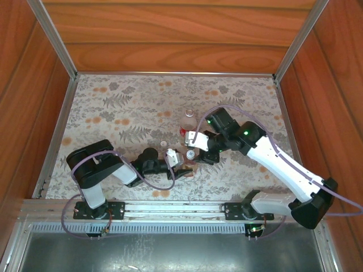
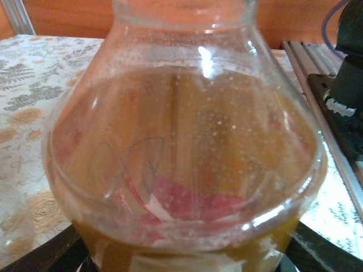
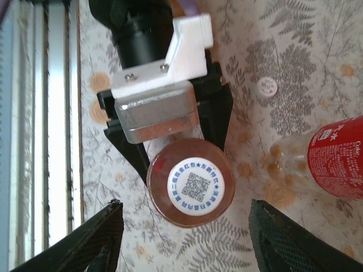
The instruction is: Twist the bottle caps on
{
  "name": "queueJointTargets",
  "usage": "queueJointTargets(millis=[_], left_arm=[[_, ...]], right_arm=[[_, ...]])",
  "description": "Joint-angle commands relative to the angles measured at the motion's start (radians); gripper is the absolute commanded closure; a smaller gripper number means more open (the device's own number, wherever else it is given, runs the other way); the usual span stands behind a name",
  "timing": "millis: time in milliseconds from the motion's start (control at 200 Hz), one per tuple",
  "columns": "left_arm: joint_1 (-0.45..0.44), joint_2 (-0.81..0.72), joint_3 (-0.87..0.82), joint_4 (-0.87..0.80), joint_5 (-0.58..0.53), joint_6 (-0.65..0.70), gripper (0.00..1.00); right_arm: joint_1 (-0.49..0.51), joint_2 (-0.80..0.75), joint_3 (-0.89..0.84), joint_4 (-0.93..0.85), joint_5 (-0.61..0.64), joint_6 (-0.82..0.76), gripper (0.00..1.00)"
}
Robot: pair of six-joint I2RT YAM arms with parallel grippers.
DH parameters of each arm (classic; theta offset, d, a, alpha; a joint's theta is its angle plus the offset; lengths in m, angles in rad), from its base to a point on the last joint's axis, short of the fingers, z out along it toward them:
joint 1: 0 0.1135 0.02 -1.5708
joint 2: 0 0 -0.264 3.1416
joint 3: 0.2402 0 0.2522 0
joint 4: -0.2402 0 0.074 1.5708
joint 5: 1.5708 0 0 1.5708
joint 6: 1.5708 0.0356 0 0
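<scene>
Amber bottle (image 3: 163, 199), white QR-printed cap (image 3: 197, 185) on top, pinched between left gripper (image 3: 184, 158) fingers; right gripper (image 3: 185, 224) spread directly above.

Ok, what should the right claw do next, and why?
Probably lower and close on the white round plastic cap: it sits atop the amber-brown plastic bottle, which the left claw holds, and the open right claw hovers above it.

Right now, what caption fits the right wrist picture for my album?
Left fingers grip the capped amber bottle as the open right fingers hover above; a loose cap lies nearby.
</scene>
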Motion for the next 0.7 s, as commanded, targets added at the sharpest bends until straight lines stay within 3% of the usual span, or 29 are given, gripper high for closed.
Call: queueJointTargets(millis=[0, 695], left_arm=[[0.002, 0.029, -0.025, -0.122, -0.068, 0.083, 0.35], [0.002, 0.06, -0.006, -0.124, -0.029, 0.038, 0.35]], right_arm=[[0.028, 0.039, 0.036, -0.073, 0.102, -0.061, 0.37], [0.076, 0.11, 0.055, -0.008, 0.078, -0.048, 0.59]])
